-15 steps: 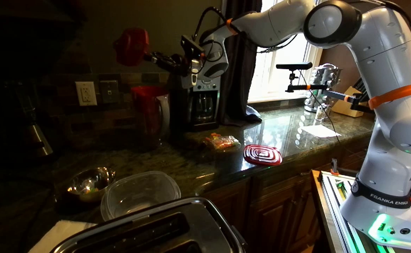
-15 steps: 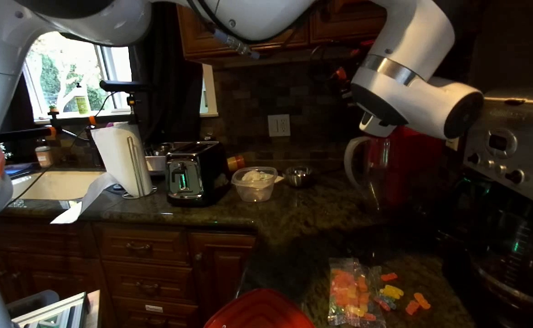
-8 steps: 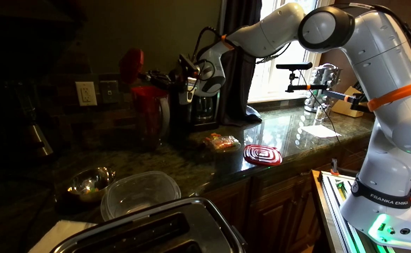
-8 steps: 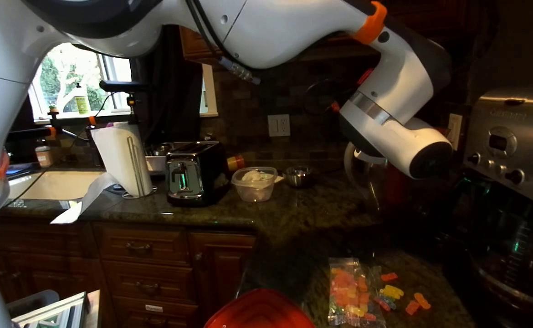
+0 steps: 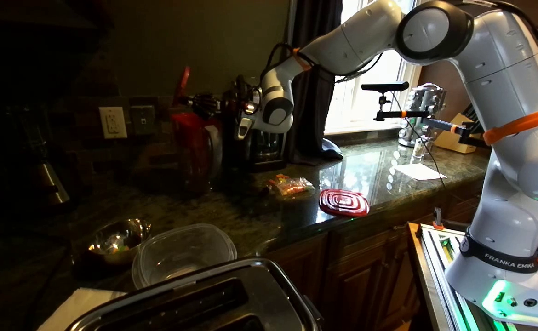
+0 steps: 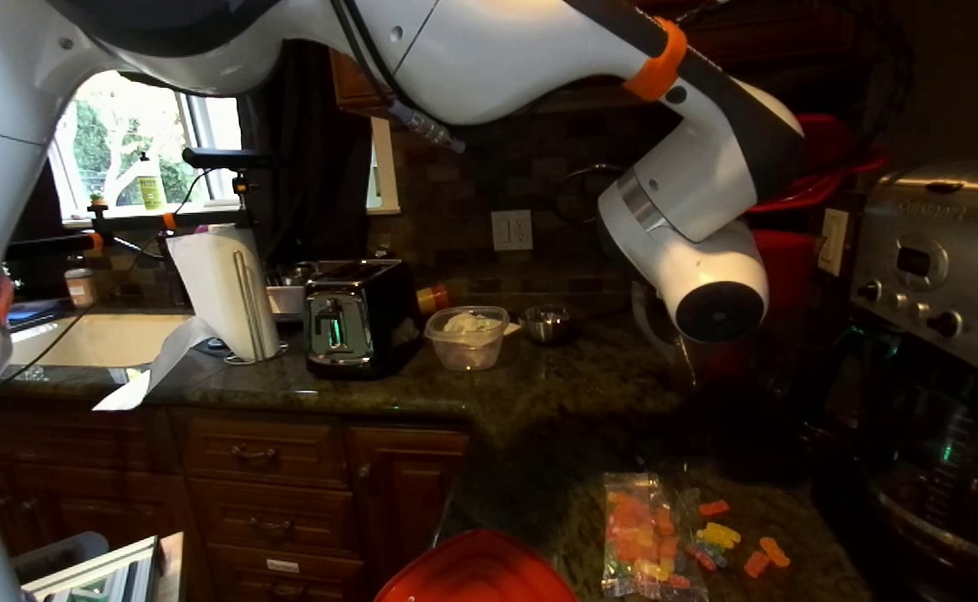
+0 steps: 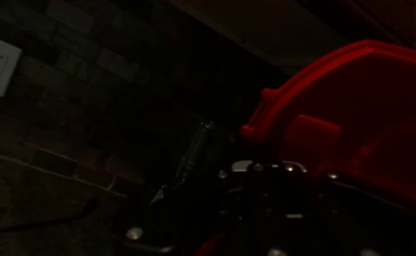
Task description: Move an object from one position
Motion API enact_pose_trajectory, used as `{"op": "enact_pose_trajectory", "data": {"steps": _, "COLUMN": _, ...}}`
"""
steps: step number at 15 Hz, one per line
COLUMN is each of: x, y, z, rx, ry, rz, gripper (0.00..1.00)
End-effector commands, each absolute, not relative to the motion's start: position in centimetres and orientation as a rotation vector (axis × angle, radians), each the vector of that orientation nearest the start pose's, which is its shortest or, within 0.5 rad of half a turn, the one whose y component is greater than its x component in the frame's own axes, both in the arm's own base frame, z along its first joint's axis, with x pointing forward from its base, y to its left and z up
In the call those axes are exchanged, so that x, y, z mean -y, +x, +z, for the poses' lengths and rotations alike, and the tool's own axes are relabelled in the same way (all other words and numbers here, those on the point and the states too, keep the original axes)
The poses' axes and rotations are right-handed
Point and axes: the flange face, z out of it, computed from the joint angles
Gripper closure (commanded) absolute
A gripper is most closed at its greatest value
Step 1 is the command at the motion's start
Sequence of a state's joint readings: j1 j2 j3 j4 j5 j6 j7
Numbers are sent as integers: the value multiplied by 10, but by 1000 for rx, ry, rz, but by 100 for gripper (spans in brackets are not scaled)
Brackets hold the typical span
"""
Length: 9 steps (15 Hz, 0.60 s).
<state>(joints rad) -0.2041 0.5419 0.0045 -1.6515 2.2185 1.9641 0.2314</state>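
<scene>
The shallow red piece (image 7: pixel 353 110) is held in the air, steeply tilted, its face spread across the right of the wrist view. The jaws of the gripper (image 5: pixel 186 99) are judged to be clamped on its edge, since no other support is seen, although the contact is lost in darkness. Lower down, the tall red container (image 5: pixel 193 142) is seen on the counter (image 5: pixel 250 211), near the coffee maker (image 5: pixel 267 143). The carrying step is judged to be in hand. For the next move, no destination being stated, the piece should be levelled, lowered and supported before it is released.
</scene>
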Motion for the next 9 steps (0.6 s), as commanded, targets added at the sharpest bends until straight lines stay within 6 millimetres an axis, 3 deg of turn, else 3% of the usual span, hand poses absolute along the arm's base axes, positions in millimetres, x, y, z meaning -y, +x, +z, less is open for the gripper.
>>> {"op": "enact_pose_trajectory", "data": {"steps": 1, "x": 93, "y": 711, "z": 363, "rx": -1130, "ry": -714, "rz": 128, "gripper": 98}}
{"op": "enact_pose_trajectory", "data": {"steps": 4, "x": 95, "y": 707, "z": 363, "rx": -1113, "ry": -709, "rz": 129, "gripper": 100}}
{"op": "enact_pose_trajectory", "data": {"steps": 9, "x": 102, "y": 678, "z": 361, "rx": -968, "ry": -754, "rz": 227, "gripper": 100}}
